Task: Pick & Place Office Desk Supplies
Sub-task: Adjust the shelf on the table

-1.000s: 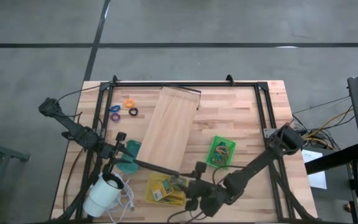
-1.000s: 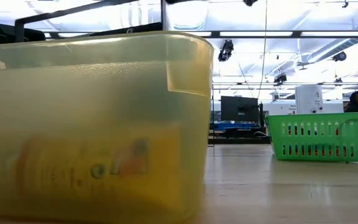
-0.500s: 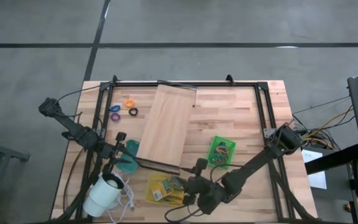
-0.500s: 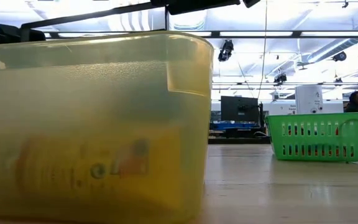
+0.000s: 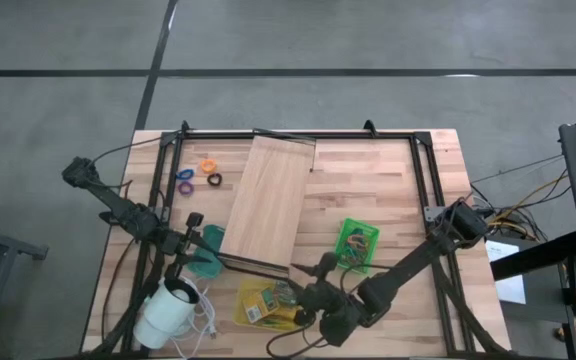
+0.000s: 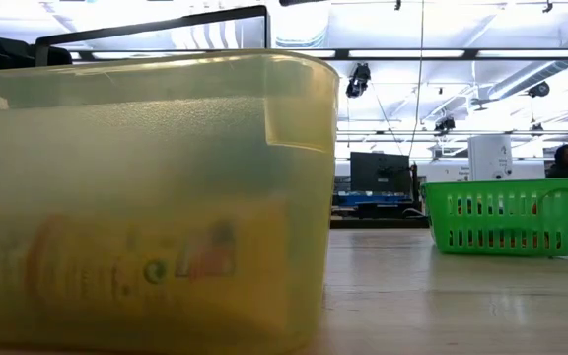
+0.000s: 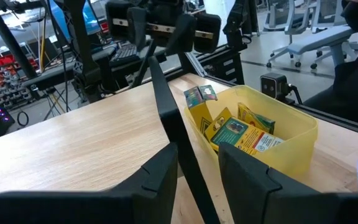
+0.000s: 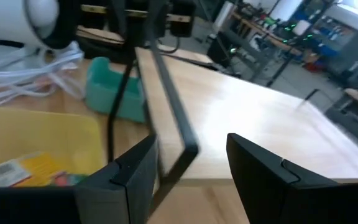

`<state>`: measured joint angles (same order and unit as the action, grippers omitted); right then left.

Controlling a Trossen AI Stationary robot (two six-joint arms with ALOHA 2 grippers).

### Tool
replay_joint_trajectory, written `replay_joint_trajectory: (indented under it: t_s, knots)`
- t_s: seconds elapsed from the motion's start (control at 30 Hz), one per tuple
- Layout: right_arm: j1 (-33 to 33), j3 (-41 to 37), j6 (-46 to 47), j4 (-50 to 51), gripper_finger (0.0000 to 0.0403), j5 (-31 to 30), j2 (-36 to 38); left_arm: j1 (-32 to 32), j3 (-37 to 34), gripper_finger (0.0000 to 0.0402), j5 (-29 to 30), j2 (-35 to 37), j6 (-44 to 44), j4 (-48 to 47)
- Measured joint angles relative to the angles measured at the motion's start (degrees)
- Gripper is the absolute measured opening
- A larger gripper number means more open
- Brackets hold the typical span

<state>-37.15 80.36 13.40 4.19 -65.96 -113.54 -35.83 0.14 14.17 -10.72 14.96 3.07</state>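
Your left hand (image 7: 197, 163) pinched the dark bar (image 7: 165, 115) narrowly while your right hand (image 8: 191, 163) only straddled it, wide, so the bar could have slipped into the yellow bin (image 7: 304, 128) of packets (image 7: 234, 132), leaving the rings (image 5: 208, 167) untouched across the desk (image 5: 388, 180).

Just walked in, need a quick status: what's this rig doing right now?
Both arms work on the long wooden board with a dark frame along its edge, raised above the table. The left claw straddles that frame at one end; the right claw straddles it from the other, by the yellow bin of small packets. The orange, purple and black rings lie untouched near the far-left corner, and the green basket sits right of the board.
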Motion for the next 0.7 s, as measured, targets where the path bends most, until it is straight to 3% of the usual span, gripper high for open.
replay_joint_trajectory:
  t_s: [0.47, 0.7]
  knots:
    - [4.68, -0.02, 1.60, -0.11, 0.0189, 11.69, -0.07, 0.00, 0.00, 0.0120, 0.19, 0.00, 0.00, -0.02]
    - [5.91, -0.09, 2.96, -0.09, 0.0156, 13.60, -0.07, 0.02, 0.00, 0.0120, 0.19, 0.00, 0.00, -0.02]
